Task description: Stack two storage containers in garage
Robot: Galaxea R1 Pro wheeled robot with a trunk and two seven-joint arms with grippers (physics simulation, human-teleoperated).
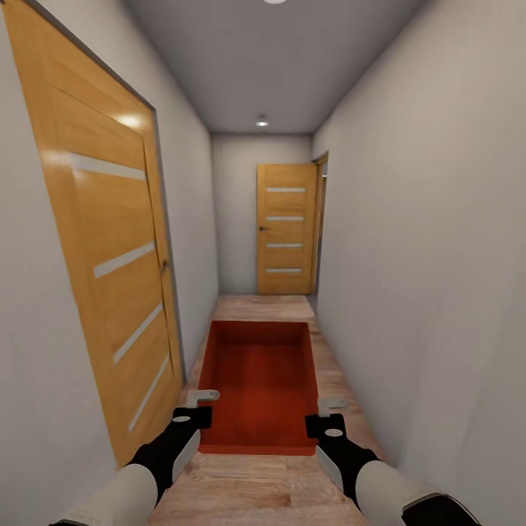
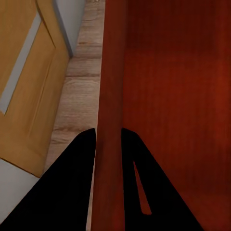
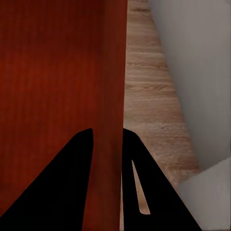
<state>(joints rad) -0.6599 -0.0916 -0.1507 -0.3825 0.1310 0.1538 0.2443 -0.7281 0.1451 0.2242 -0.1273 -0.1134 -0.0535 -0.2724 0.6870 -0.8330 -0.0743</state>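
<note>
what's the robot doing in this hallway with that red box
The robot is holding one orange-red storage container out in front of it, with both arms. The left gripper is clamped on one side wall and the right gripper on the opposite wall. It stands in a narrow corridor with a wood plank floor, a wooden door on its left and another door at the far end.

Head cam down corridor; wrist cams near container [image 1: 261,383] walls.

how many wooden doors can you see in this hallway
2: one door on the left wall close to the robot, one door at the corridor's far end. A frame edge beside the far one may hide another.
</note>
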